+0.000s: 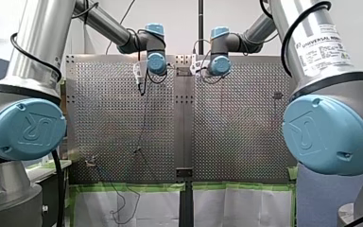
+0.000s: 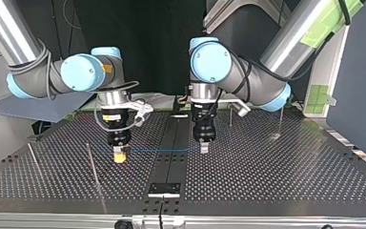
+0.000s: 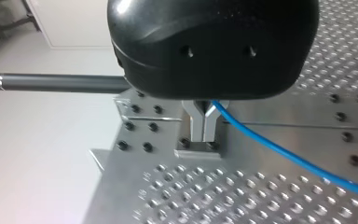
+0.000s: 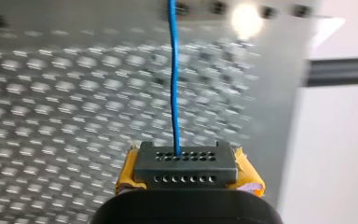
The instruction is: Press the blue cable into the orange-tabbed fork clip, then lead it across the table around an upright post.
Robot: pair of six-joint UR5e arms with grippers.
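A thin blue cable (image 2: 162, 150) runs taut just above the perforated table (image 2: 276, 176) between my two grippers. My right gripper (image 2: 119, 156), with yellow pads, holds one end at the top view's left. The right wrist view shows the cable (image 4: 173, 74) leaving straight ahead from between its shut pads (image 4: 249, 175). My left gripper (image 2: 204, 147) is on the other end, right of the centre seam. In the left wrist view its metal fingers (image 3: 204, 133) are shut, and the cable (image 3: 279, 149) trails off beside them. I cannot make out an orange-tabbed clip.
Thin upright posts stand on the table: one (image 2: 94, 164) near my right gripper, another (image 2: 33, 160) further left, and two (image 2: 230, 117) behind my left gripper. A small fixture (image 2: 275, 137) sits at the right. A black bracket (image 2: 164, 189) lies on the seam at the front.
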